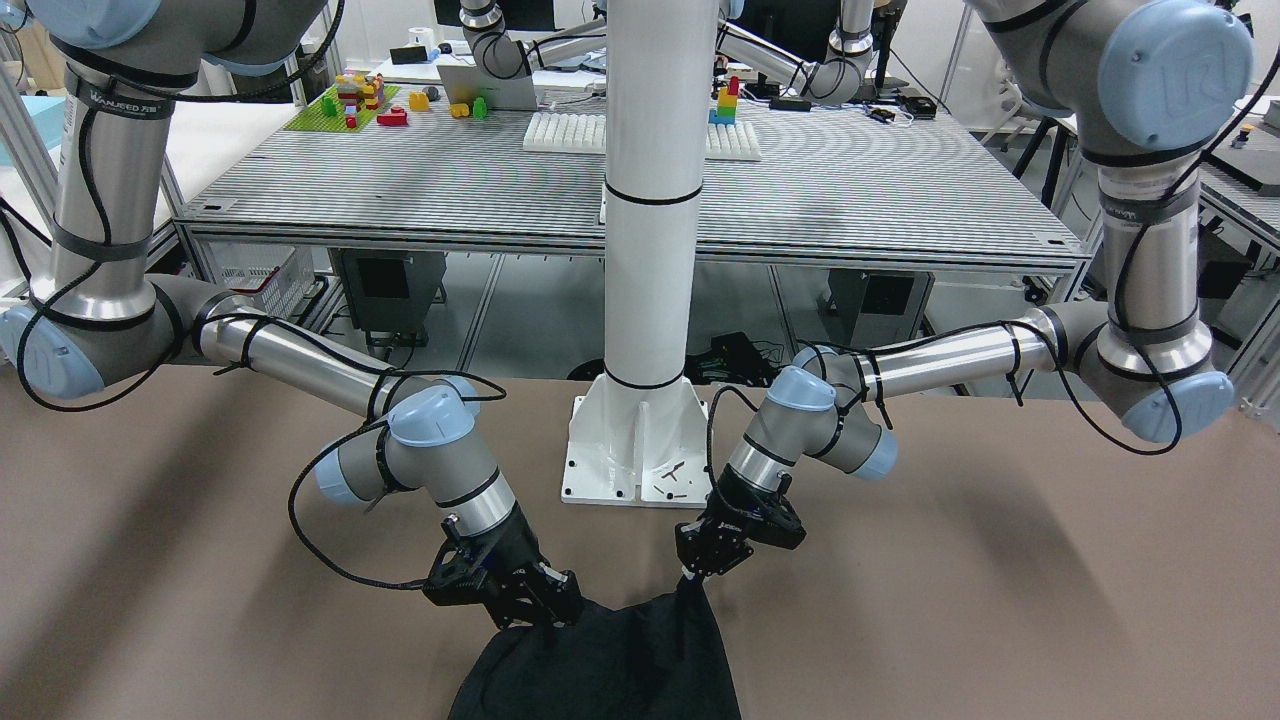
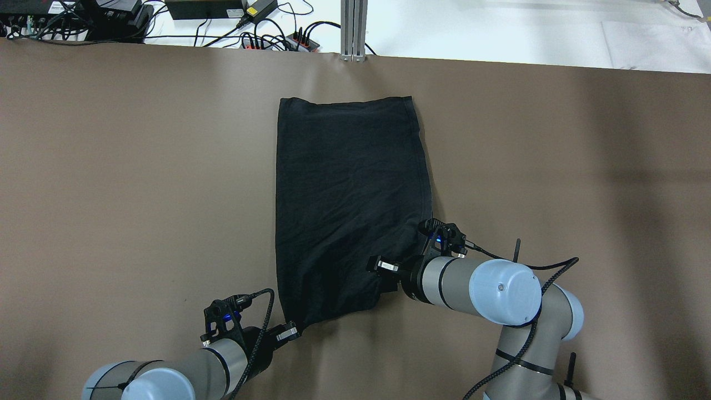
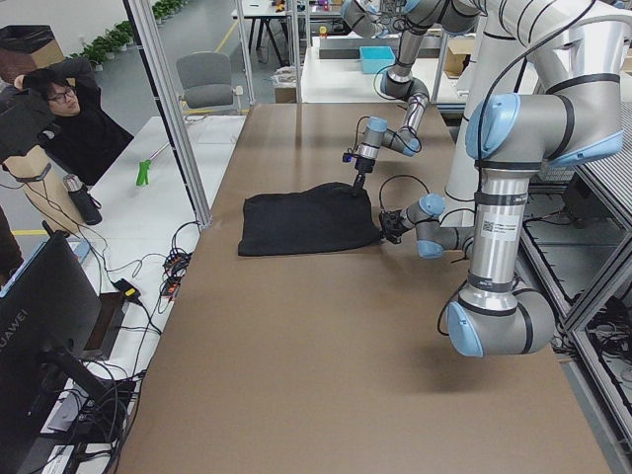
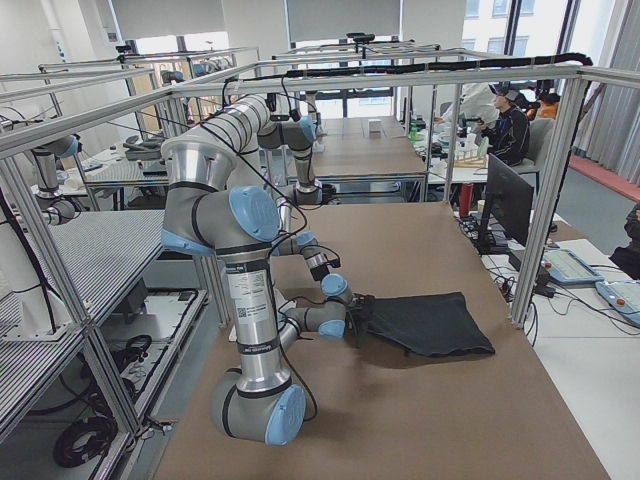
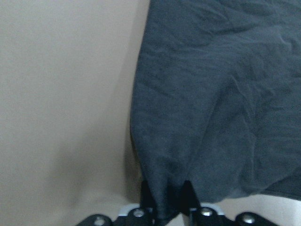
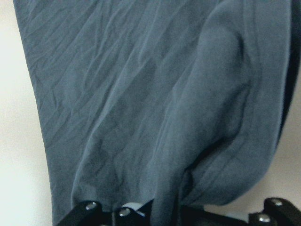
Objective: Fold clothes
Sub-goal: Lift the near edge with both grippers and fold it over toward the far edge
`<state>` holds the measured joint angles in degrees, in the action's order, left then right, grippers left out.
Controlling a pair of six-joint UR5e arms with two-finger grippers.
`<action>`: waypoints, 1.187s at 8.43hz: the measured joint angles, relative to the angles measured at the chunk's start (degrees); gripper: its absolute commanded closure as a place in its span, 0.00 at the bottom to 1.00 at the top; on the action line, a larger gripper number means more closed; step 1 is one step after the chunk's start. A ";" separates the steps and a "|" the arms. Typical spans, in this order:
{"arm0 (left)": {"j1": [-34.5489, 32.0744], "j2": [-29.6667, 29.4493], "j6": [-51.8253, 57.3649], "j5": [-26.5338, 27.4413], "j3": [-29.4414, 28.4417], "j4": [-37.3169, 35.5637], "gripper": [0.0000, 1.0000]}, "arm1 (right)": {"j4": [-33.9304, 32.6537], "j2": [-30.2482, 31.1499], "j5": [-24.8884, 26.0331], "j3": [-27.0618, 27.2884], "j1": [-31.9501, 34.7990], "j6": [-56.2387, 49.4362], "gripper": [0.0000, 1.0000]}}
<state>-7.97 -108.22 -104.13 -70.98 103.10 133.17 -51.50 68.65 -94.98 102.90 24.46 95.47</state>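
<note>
The clothes are one black T-shirt [image 2: 350,194], folded into a long strip that lies flat on the brown table [image 2: 139,166] and runs away from me. No print shows on it. My left gripper [image 2: 293,329] is shut on the strip's near left corner, and the left wrist view shows the fabric [image 5: 211,94] pinched between the fingertips. My right gripper [image 2: 389,280] is shut on the near right corner, where the cloth [image 6: 141,94] bunches into a raised fold. In the front view both near corners are lifted a little, the left gripper [image 1: 692,578] and the right gripper [image 1: 550,610] close together.
The robot's white pedestal [image 1: 640,440] stands just behind both grippers. Cables and power strips [image 2: 272,39] and an aluminium post [image 2: 354,28] line the table's far edge. A seated person [image 3: 69,109] and a monitor [image 3: 39,326] are beyond that edge.
</note>
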 measured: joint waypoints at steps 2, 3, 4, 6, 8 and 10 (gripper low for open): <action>-0.53 0.43 0.42 -1.09 2.44 -0.08 1.00 | -0.05 1.93 -0.36 2.93 -0.08 0.21 1.00; -1.58 1.60 0.99 -2.47 4.37 -0.15 1.00 | -0.11 3.61 -0.81 5.32 -0.31 0.40 1.00; -3.11 3.34 2.36 -4.22 6.67 -0.17 1.00 | -0.15 4.95 -1.50 7.76 -0.93 0.71 1.00; -4.40 6.51 5.52 -5.98 11.86 -0.15 1.00 | -0.21 7.26 -2.10 11.65 -3.67 3.41 1.00; -2.74 6.18 6.54 -4.72 14.25 -0.12 1.00 | -0.60 8.53 -1.91 15.60 -6.61 8.86 1.00; -1.39 4.01 7.14 -3.37 14.54 -0.19 1.00 | -0.80 8.79 -1.57 15.83 -7.06 10.06 1.00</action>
<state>-9.36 -104.22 -96.99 -74.36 117.64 132.99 -52.29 77.44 -96.55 118.73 17.41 105.53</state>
